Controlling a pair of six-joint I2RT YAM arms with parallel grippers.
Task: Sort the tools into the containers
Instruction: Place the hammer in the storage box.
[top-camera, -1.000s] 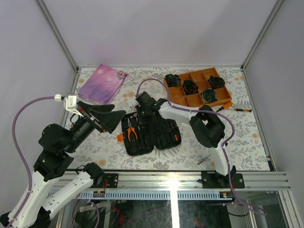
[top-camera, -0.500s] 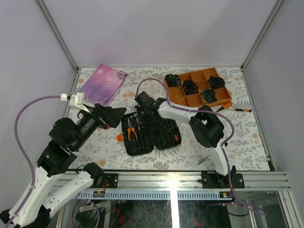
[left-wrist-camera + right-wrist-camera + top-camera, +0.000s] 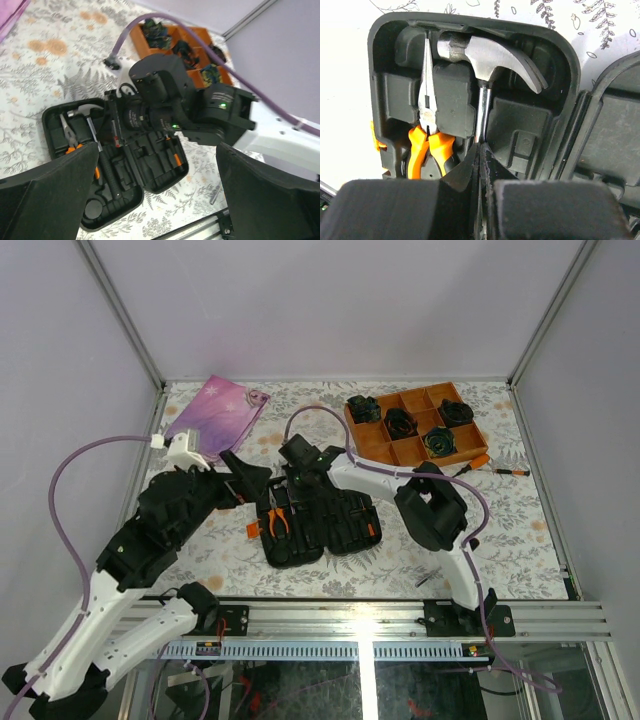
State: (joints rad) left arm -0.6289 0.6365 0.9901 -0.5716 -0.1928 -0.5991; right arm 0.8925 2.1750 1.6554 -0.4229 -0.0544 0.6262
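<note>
Hammer [image 3: 490,52] seems seated in the tool case [image 3: 567,60]; my right gripper [image 3: 480,148], pressed together over its shaft, should next lift clear.

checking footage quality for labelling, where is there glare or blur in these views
Top external: sharp, glare patch on the metal rail. Left wrist: left fingers are dark soft wedges, tool case clear. Right wrist: right fingers blurred up close, hammer head sharp with a highlight.
</note>
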